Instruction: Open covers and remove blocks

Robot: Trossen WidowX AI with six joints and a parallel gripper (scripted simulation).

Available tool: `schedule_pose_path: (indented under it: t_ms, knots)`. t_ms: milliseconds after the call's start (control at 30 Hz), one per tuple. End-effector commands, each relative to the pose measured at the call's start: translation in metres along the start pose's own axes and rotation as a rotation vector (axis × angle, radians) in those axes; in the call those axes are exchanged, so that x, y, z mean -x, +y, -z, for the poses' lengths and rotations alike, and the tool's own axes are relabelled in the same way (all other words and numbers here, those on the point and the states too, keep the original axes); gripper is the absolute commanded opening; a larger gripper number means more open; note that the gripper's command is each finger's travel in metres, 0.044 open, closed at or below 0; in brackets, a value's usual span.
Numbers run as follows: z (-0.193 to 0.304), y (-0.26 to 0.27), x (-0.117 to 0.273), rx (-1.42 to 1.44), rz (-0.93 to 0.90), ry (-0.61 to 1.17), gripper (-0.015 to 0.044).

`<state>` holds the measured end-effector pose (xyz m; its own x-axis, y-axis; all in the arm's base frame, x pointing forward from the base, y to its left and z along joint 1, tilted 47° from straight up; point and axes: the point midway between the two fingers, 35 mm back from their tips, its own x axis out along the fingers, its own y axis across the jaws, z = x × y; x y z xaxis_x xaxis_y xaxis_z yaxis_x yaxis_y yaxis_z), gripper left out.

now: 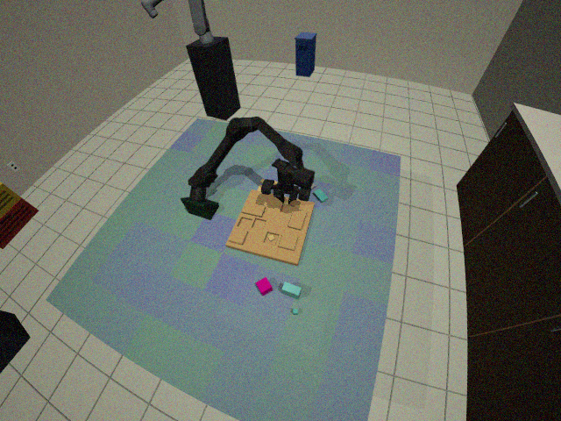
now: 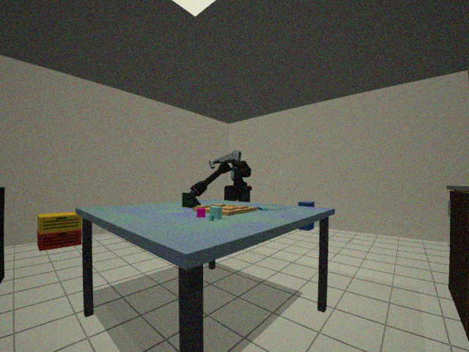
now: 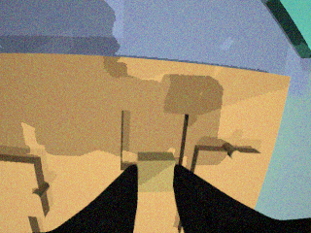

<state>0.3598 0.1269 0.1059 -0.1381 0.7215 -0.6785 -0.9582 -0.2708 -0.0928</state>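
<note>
The wooden puzzle board (image 1: 260, 252) (image 2: 234, 212) (image 3: 253, 97) lies on the table, with slots and raised covers. My gripper (image 1: 287, 199) (image 3: 155, 171) is above its far part, shut on a small pale yellow block (image 3: 155, 177) held a little above the board. A pale piece (image 1: 271, 237) shows in a square recess near the board's front. A magenta block (image 1: 263, 286) (image 2: 201, 212), a cyan block (image 1: 291, 288) (image 2: 216, 212) and a tiny cyan block (image 1: 295, 310) (image 2: 211, 218) rest on the table in front. A teal block (image 1: 321, 195) (image 3: 297, 19) rests off the board's far right corner. The arm hides some covers.
The arm's dark base (image 1: 199, 208) (image 2: 188, 199) stands left of the board. A black pedestal (image 1: 214, 76) bearing a grey arm, and a blue box (image 1: 304, 56) (image 2: 305, 215), stand beyond the table. A dark cabinet (image 1: 507, 253) is at the right.
</note>
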Motion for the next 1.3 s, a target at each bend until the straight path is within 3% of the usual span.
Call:
schedule_pose_path:
  t_ms: [0, 533, 1267]
  knots:
    - [0.001, -0.002, 0.012, 0.004, 0.007, 0.006, 0.008]
    - [0.004, -0.001, 0.047, 0.003, 0.006, 0.007, 0.008]
    - [0.089, 0.005, 0.055, -0.003, 0.01, 0.038, 0.008]
